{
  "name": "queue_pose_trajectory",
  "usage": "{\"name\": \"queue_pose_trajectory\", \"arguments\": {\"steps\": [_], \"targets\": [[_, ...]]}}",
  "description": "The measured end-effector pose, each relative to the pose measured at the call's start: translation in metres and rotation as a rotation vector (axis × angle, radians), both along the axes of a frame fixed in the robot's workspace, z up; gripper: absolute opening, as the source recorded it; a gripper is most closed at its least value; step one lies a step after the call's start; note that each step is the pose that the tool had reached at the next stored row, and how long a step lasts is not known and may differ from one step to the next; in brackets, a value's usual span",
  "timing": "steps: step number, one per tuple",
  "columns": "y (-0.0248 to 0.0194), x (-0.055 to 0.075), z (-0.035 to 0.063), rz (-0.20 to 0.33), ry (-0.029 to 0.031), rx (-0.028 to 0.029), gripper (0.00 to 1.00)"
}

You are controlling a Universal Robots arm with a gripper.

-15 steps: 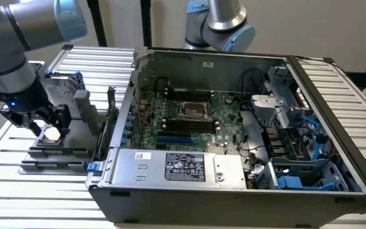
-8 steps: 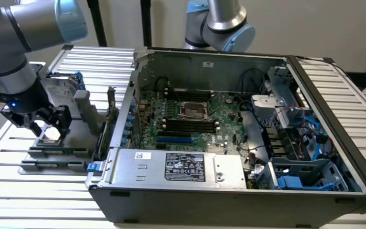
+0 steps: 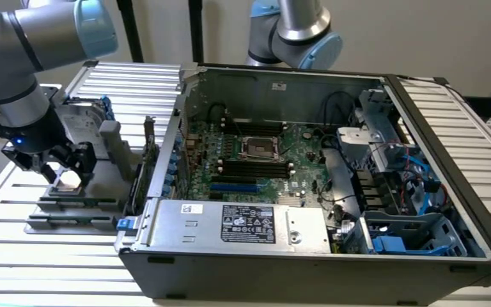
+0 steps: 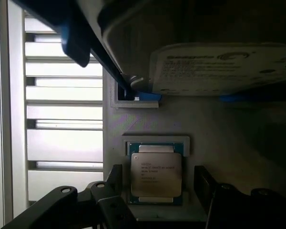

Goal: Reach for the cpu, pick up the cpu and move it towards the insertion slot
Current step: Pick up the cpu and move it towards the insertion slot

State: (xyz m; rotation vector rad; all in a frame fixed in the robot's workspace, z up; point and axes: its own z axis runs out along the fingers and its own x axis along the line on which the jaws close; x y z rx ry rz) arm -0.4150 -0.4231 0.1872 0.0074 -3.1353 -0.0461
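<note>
Print on the cpu (image 4: 156,172) (fine lines) is too small to read, the hard drive (image 4: 219,69) label blurred.

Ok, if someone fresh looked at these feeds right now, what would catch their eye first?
Most likely the big open computer case in the middle of the exterior view, with the shiny insertion slot on its green board. Then, at that view's left, the end effector poised low over the cpu, its fingers open on either side of the chip.
</note>
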Motion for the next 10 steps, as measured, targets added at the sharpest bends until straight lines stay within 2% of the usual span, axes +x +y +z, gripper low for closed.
{"name": "queue_pose_trajectory", "arguments": {"steps": [3,8,10], "targets": [[0.0010,0.0001,-0.0009,0.000,0.0013,0.0000,0.71],[0.0016,0.0001,-0.0015,0.000,0.0107,-0.0031,0.71],[0.0019,0.0000,-0.0017,0.000,0.0107,-0.0042,0.71]]}}
